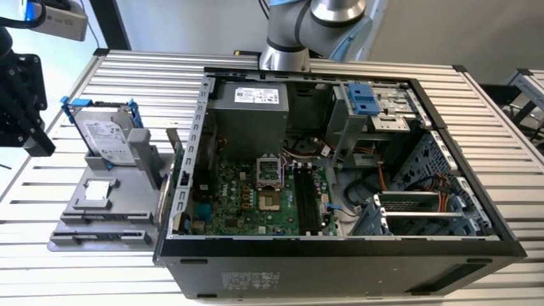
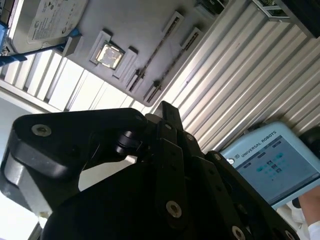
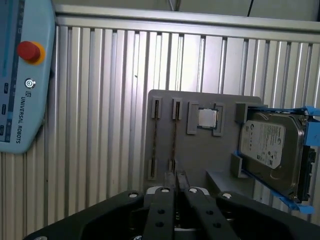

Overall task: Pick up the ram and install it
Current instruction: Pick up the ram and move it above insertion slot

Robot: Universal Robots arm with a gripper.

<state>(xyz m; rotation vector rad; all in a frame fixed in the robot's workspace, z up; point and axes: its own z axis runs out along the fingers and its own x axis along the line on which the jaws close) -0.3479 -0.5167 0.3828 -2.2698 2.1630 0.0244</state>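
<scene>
Approach step, nothing picked yet: end effector (image 3: 176, 176) clenched, empty, hung over ram (image 3: 174, 137), which stood edge-up in grey holder (image 3: 200, 155) on table (image 3: 100, 125). Pick prob. needed release & alignment w/ stick.

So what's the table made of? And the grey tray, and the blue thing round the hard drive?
The table looks like metal, probably aluminium: pale silver ribbed slats with a dull shine. The grey tray looks like matte plastic: flat, even grey, no glint. The blue frame round the hard drive looks like plastic too: bright solid colour, thin and smooth.
</scene>
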